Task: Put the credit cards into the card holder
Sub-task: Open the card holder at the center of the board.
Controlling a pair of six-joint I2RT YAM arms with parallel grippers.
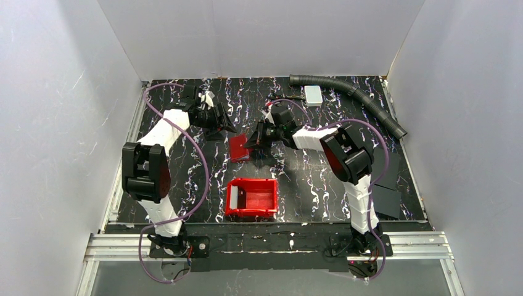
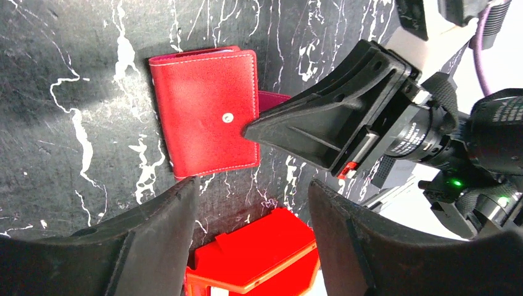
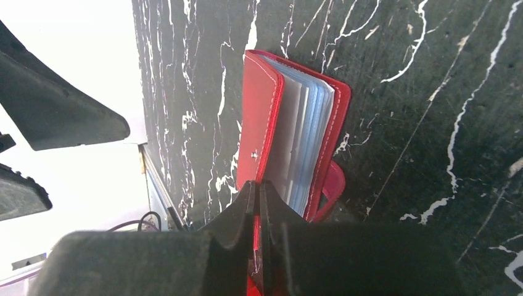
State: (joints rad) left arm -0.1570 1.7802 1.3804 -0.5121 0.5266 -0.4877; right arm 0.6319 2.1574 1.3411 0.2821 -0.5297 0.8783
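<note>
In the middle of the bench [image 1: 308, 179], the right jaws are clenched on the cover edge of the red wallet [image 3: 262, 117], which lies there slightly open with pale plastic sleeves inside. The left jaws stand released just beside it. A red bin [image 1: 251, 197] sits nearer the arms' bases.

Card holder [image 1: 239, 148] lies flat on the table [image 1: 308, 185], just ahead of my left pincer [image 2: 253, 191], with one edge right at my right pincer [image 3: 259, 188] tips. Plastic sleeves [image 3: 306, 142] sit inside it. Bin [image 1: 251, 197] stands behind both pincers, towards me.
</note>
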